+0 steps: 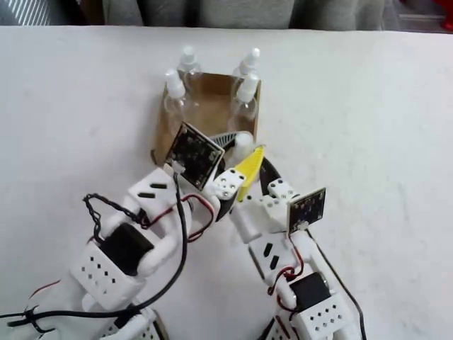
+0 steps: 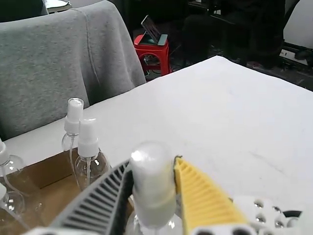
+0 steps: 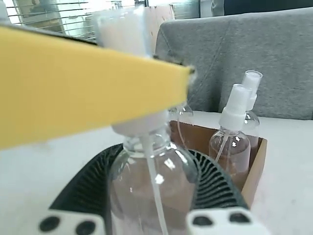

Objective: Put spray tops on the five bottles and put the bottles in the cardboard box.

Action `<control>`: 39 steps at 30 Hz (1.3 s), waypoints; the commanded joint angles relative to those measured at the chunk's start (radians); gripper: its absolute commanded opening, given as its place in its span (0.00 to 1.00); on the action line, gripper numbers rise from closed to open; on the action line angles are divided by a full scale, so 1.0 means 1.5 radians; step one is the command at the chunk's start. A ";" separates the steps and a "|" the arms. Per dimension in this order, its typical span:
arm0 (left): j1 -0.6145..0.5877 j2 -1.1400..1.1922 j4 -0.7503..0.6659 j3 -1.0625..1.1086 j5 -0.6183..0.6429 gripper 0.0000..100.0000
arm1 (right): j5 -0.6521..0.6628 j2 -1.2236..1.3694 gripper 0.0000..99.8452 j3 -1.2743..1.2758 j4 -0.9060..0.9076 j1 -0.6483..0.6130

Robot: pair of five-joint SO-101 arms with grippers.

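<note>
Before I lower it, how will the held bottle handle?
Probably light: the bottle looks clear and empty. Its smooth round wall may slip. Tall and narrow with a spray top, so likely tippy once set in the cardboard box.

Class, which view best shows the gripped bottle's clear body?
The right wrist view: the gripped bottle shows its clear body, neck and dip tube. The left wrist view shows mainly its spray top, the body cut off. The high view catches a bit of that top at the near edge of the cardboard box.
</note>
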 commanded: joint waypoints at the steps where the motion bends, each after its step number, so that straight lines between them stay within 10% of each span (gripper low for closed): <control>1: -0.005 0.015 0.021 -0.002 -0.002 0.19 | -0.002 -0.003 0.02 0.005 -0.003 0.006; 17: -0.048 -0.033 0.023 -0.060 -0.006 0.19 | -0.002 -0.003 0.02 0.005 -0.003 0.004; 33: -0.019 -0.204 0.244 -0.173 -0.006 0.19 | -0.002 -0.003 0.02 0.005 0.008 0.005; 39: -0.015 -0.227 0.296 -0.166 -0.002 0.01 | -0.002 -0.003 0.02 0.005 0.010 0.004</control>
